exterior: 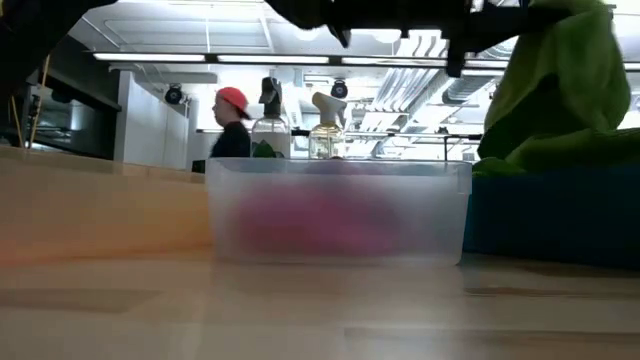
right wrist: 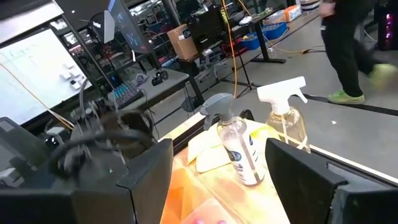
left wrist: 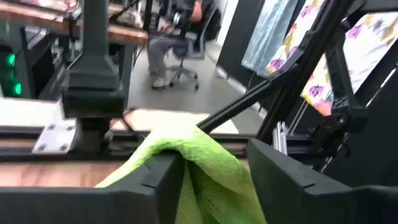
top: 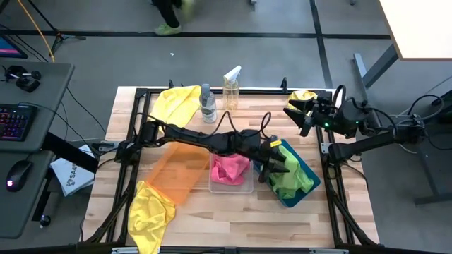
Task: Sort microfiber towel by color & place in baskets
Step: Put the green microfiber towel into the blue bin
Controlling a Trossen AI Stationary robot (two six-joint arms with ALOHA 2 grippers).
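My left gripper (top: 277, 164) reaches across the table and sits over the teal basket (top: 288, 200). It is opening around a lime green towel (left wrist: 211, 162). More lime green cloth (top: 293, 180) lies in that basket. A pink towel (top: 229, 168) lies in the clear basket (exterior: 335, 210). The orange basket (top: 176, 173) stands left of it. Yellow towels lie at the far left (top: 176, 102) and near left (top: 150, 215). A yellow-green towel (top: 302, 95) lies at the far right corner, with my open right gripper (top: 302, 116) just near of it. My left gripper has a bunched fold of the lime green towel (left wrist: 205, 155) between its two fingers (left wrist: 158, 180), coming from the side over the teal basket. The towel rises in a heap (exterior: 560, 90) up to the gripper, and its lower part rests in the basket.
Two clear spray bottles (top: 207, 104) (top: 231, 88) stand at the far edge, behind the baskets. The three baskets sit side by side mid-table. A dark frame runs round the table's edge. A person walks in the room beyond.
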